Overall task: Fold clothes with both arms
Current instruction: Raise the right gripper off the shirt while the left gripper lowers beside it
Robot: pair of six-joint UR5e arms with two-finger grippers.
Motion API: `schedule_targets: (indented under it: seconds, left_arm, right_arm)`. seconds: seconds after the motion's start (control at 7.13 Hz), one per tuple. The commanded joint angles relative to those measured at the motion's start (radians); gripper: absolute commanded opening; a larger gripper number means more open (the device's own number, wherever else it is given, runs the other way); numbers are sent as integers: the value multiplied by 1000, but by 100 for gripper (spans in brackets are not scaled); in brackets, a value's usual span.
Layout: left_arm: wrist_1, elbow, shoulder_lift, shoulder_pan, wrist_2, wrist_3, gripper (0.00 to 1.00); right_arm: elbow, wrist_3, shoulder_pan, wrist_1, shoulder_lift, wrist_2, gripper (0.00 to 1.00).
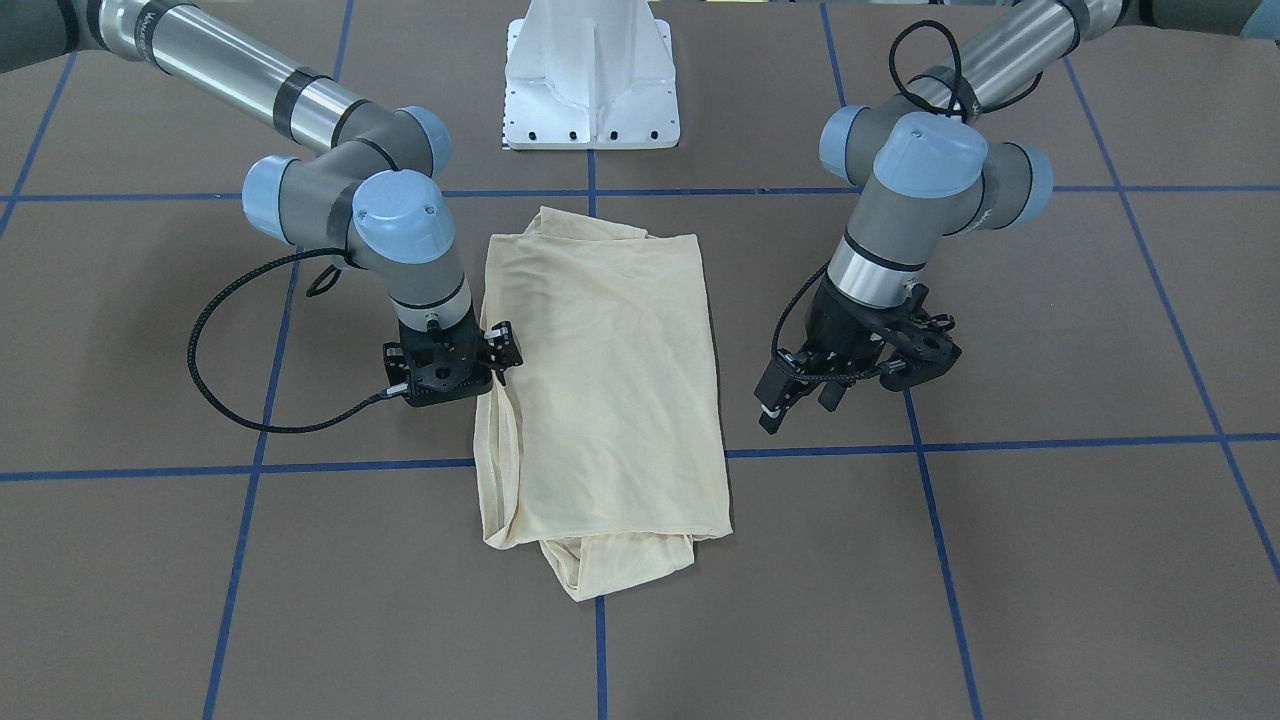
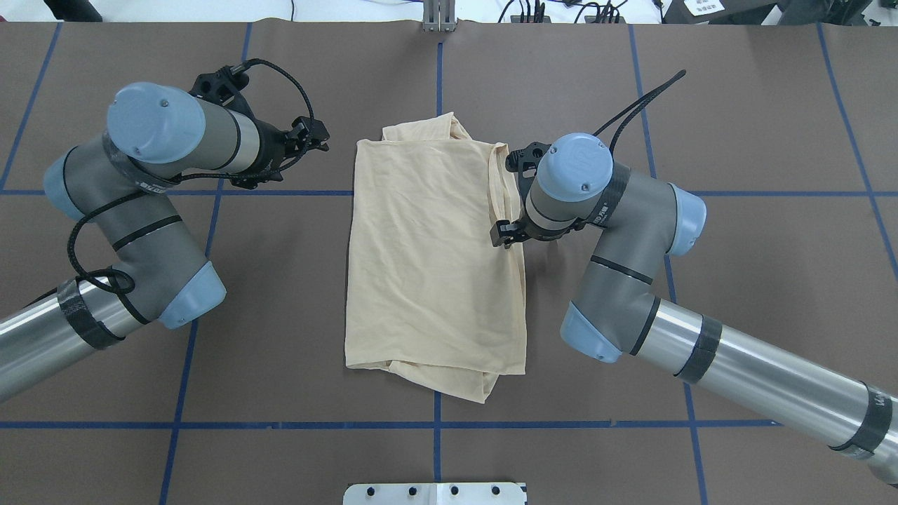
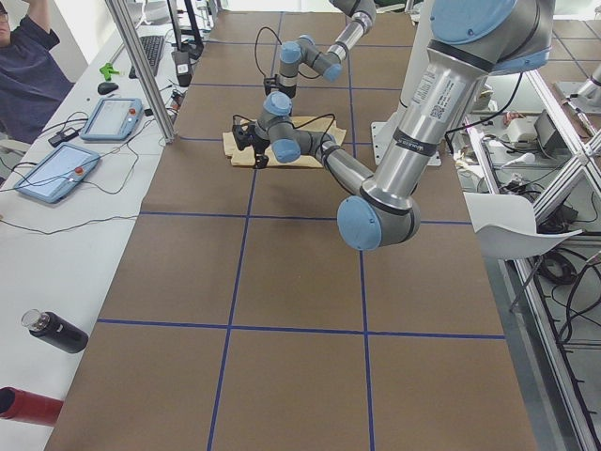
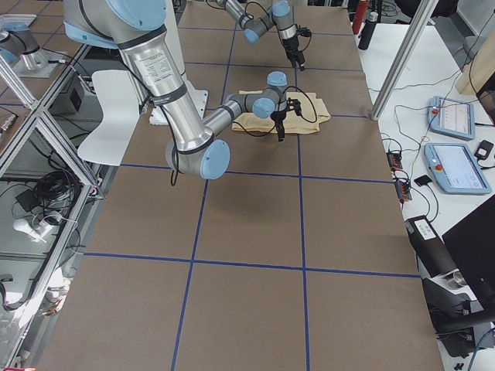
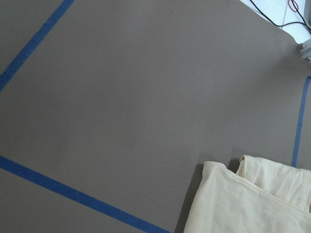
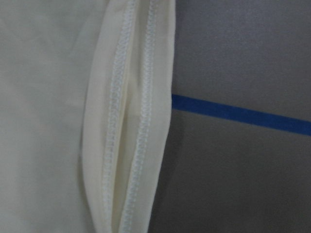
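Observation:
The clothes are one pale cream-yellow shirt [image 1: 600,380] [image 2: 428,266], lying folded into a long rectangle on the brown table with bunched cloth at its near end. No print shows. My right gripper [image 1: 480,385] [image 2: 511,200] points straight down at the shirt's long side edge. Its fingertips are hidden under the wrist. The right wrist view shows the double-stitched hem [image 6: 131,121] beside bare table. My left gripper [image 1: 800,405] [image 2: 316,137] hovers open over bare table, clear of the shirt's other side. The left wrist view catches a shirt corner [image 5: 252,204].
The white pedestal base [image 1: 590,90] [image 2: 435,493] stands behind the shirt. Blue tape lines [image 1: 1000,442] grid the brown table. Beside the table's edge opposite the base are control tablets [image 3: 113,117] and a seated person [image 3: 23,56]. A black bottle [image 3: 56,331] lies there too.

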Motion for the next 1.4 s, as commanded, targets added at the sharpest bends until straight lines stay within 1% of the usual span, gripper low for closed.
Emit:
schedule_targets:
  seconds: [0.0, 0.14, 0.28, 0.56, 0.7, 0.84, 0.98, 1.12, 1.26]
  left_arm:
    - [-2, 2, -2, 0, 0, 0, 100]
    - [0, 2, -2, 0, 0, 0, 100]
    - [0, 0, -3, 0, 0, 0, 100]
    - [-5, -6, 3, 6, -10, -2, 100]
    - [-11, -27, 8, 32, -91, -15, 100]
    - [-11, -102, 37, 66, -124, -79, 100]
    - [-9, -187, 76, 137, -118, -133, 100]
    - [-17, -237, 104, 196, -101, -202, 100]
    - [-100, -254, 144, 300, 14, -283, 100]
  right_arm:
    - [57, -52, 39, -1, -79, 32, 100]
    - [58, -52, 47, -1, -81, 32, 100]
    - [84, -52, 56, -26, -72, 49, 100]
    - [217, -46, 69, -114, -76, 94, 100]
    - [270, -30, 75, -140, -84, 133, 100]
    - [307, 58, 75, -139, -105, 185, 100]
    - [356, 135, 75, -139, -124, 187, 100]
    - [408, 185, 73, -134, -156, 189, 100]
    - [426, 268, 69, -131, -159, 192, 100]
